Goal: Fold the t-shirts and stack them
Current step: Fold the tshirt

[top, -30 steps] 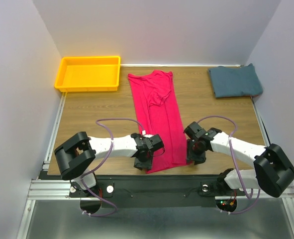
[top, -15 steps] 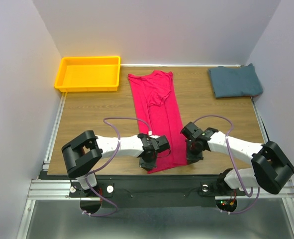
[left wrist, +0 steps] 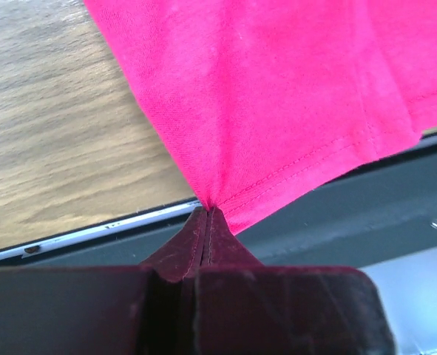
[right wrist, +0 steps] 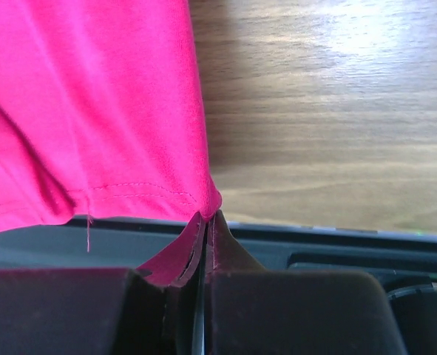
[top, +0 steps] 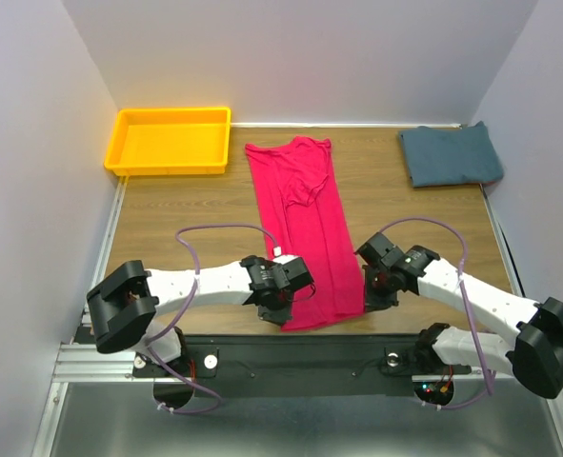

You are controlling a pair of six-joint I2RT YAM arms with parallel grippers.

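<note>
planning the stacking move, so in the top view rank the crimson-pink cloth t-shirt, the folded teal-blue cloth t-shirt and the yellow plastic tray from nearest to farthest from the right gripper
From the right gripper:
1. Crimson-pink cloth t-shirt, pinched at its near right hem corner.
2. Folded teal-blue cloth t-shirt, at the far right.
3. Yellow plastic tray, at the far left.

readable text: none | labels: none | brands: none | numbers: none | signs: none in any view
</note>
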